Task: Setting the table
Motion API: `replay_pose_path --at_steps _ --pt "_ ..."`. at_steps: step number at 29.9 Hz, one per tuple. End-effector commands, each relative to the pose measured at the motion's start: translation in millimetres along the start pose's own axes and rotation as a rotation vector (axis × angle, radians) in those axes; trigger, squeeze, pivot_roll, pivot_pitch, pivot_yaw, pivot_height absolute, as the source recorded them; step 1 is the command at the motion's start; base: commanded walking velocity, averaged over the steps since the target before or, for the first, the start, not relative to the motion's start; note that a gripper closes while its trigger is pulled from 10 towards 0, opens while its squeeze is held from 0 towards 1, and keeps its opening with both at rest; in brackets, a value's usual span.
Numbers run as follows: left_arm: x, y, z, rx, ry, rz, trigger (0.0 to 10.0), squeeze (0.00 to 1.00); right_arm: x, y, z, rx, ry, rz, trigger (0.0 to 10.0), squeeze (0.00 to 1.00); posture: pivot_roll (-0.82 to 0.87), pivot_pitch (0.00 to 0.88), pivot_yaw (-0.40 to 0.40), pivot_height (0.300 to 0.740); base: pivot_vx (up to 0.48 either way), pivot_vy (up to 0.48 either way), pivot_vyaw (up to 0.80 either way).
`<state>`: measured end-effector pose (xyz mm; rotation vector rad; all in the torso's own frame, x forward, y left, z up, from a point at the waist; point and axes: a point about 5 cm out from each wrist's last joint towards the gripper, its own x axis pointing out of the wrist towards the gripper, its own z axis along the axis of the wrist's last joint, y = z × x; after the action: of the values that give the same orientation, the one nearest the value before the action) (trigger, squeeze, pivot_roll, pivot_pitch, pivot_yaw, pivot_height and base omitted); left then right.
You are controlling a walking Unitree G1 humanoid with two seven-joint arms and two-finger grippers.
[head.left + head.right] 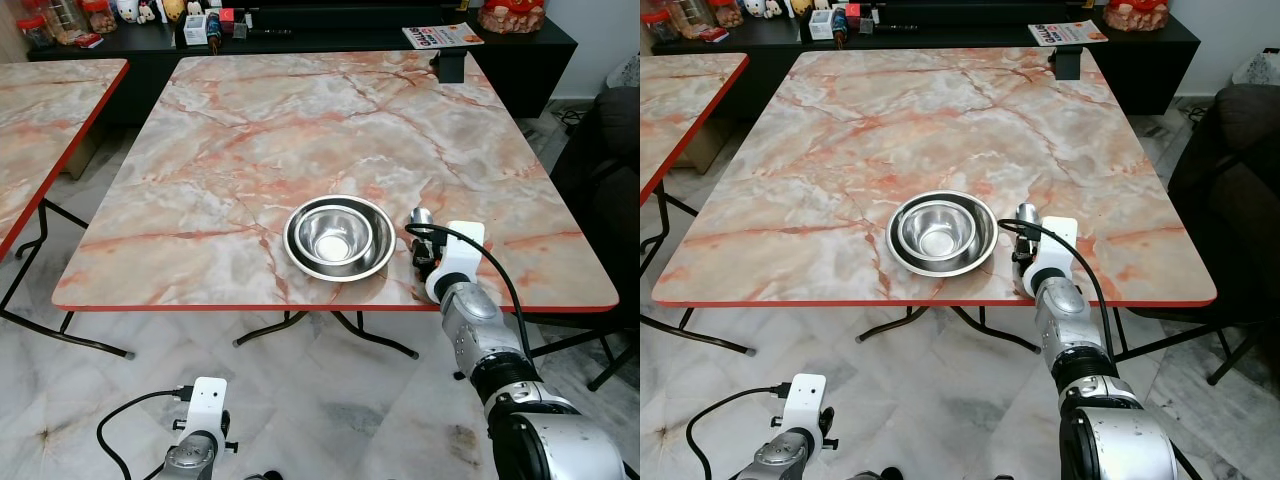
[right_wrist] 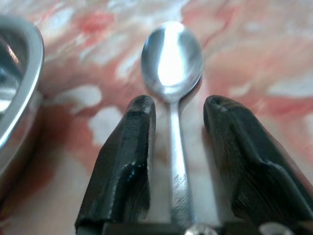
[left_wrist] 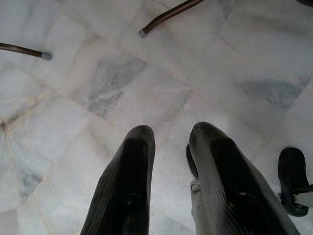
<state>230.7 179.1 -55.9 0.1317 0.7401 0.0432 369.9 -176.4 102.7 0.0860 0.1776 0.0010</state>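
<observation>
My right jaws [image 2: 178, 105] stand parted, a spoon [image 2: 172, 63] lying between them on the marble counter [image 1: 250, 140]. Its handle runs back along the gap, close by one finger [image 2: 128, 147] and clear of the other, so I grip nothing. The spoon's bowl faces up just past my fingertips. From my head I see the right jaws [image 1: 424, 245] low over the counter's near edge, the spoon's bowl [image 1: 422, 216] poking out beyond them, just beside the steel bowls [image 1: 340, 237]: a smaller one nested in a wider one, sitting near the front red rim. My left jaws [image 3: 171, 139] hang well above the marble floor [image 3: 98, 78], fingers apart and empty, with a table leg's foot [image 3: 143, 33] ahead. A second marble counter [image 1: 45, 110] stands off to my left, and a dark sideboard [image 1: 330, 40] with a magazine [image 1: 442, 36] runs behind.
</observation>
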Motion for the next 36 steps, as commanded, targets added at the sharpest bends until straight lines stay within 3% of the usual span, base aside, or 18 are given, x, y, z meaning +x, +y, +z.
replay_pose_path --at_steps 1,4,13,20,36 --pt "-0.9 -0.5 -4.0 0.01 0.017 0.004 10.0 0.0 1.1 0.2 11.7 -0.018 -0.064 0.009 10.0 0.0 -0.07 0.124 0.01 0.74 0.0 0.0 0.0" --pt "-0.6 -0.4 -3.1 0.01 0.013 0.002 10.0 0.0 -1.4 -2.0 28.7 -0.049 -0.201 0.015 10.0 0.0 -0.07 0.12 0.011 0.74 0.0 0.0 0.0" --pt "-0.4 0.4 2.3 -0.013 -0.035 0.004 10.0 0.0 -8.0 -6.5 37.7 -0.082 -0.337 -0.008 10.0 0.0 -0.07 0.115 0.016 0.74 0.0 0.0 0.0" --pt "-0.1 1.3 3.2 -0.02 -0.036 -0.001 10.0 0.0 -8.3 -8.0 42.4 -0.094 -0.365 -0.012 10.0 0.0 -0.07 0.102 0.021 0.74 0.0 0.0 0.0" --pt "0.5 5.4 2.8 -0.004 -0.018 0.011 10.0 0.0 -6.4 -9.4 54.4 -0.098 -0.408 -0.025 10.0 0.0 -0.07 0.07 0.03 0.74 0.0 0.328 0.0"
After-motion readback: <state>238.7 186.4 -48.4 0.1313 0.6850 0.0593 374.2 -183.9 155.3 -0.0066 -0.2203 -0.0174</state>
